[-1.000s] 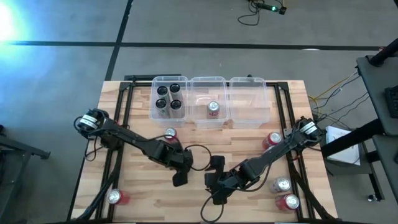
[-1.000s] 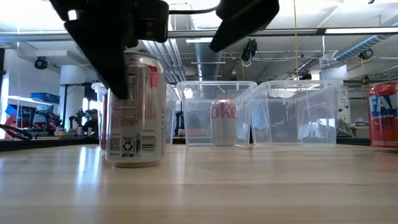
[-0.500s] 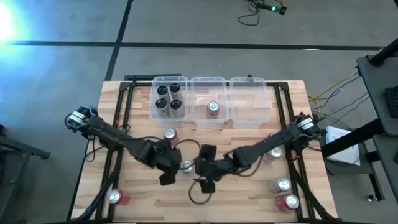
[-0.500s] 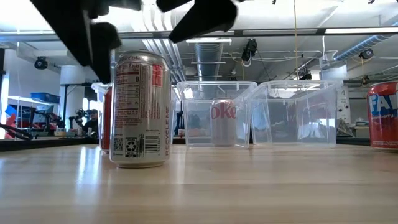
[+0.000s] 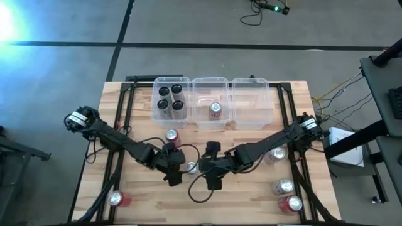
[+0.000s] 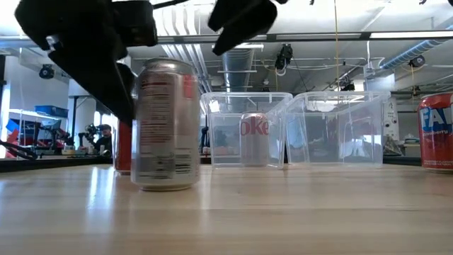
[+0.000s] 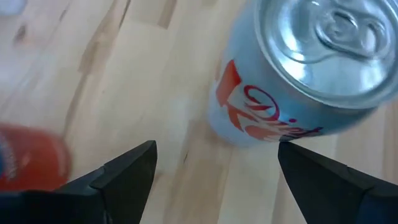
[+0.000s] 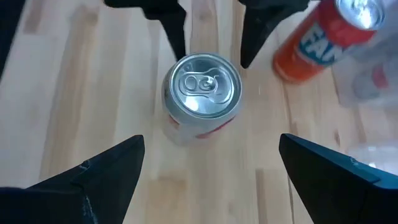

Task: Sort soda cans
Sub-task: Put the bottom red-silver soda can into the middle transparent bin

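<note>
Two grippers are meeting over one silver can (image 5: 190, 167) standing upright near the middle of the tabletop (image 5: 138, 125). The left gripper (image 5: 178, 168) is sitting at the can's nine o'clock with its fingers spread wide, the can ahead of them and apparently not touching. The right gripper (image 5: 202, 167) is hovering at the can's three o'clock, its fingers (image 8: 106, 171) also wide apart and holding nothing. A red can (image 5: 171, 135) is standing just beyond, toward eleven o'clock. Four black cans (image 5: 171, 98) are filling the left bin (image 5: 155, 113), and one silver can (image 5: 215, 110) is resting in the middle bin (image 5: 196, 119). Other cans, blurry from above, are waiting at the near corners.
</note>
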### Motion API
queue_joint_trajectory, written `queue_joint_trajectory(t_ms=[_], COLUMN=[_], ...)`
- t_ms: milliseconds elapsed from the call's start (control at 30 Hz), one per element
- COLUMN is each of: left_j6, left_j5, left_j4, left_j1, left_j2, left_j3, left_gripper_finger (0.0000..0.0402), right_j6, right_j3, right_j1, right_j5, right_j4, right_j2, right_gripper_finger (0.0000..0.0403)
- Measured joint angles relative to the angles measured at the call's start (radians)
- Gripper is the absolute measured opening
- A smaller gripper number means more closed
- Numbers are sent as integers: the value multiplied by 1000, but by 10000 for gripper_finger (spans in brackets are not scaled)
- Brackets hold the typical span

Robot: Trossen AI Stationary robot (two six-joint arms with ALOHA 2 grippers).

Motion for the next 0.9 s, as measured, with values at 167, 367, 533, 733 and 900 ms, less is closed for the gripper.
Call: queue_joint_trajectory(t_ms=[167, 367, 533, 733, 900], left_j6=[38, 92, 132, 101, 1], left_j5=[-51, -112, -161, -138, -138], left_j4=[167, 227, 222, 110, -105], left_j1=[7, 22, 23, 11, -27], left_j2=[63, 173, 238, 209, 147], left_j3=[4, 72, 153, 165, 157], left_gripper_finger=[320, 320, 320, 320, 318], right_j6=[-5, -16, -16, -31, -32], right_j3=[-7, -7, -9, -12, -10], right_j1=[0, -6, -21, -48, -67], right_j5=[0, -1, -2, -9, -34], right_j4=[-21, -61, -70, -32, 32], right_j2=[0, 0, 0, 9, 46], right_gripper_finger=[368, 368, 368, 368, 368])
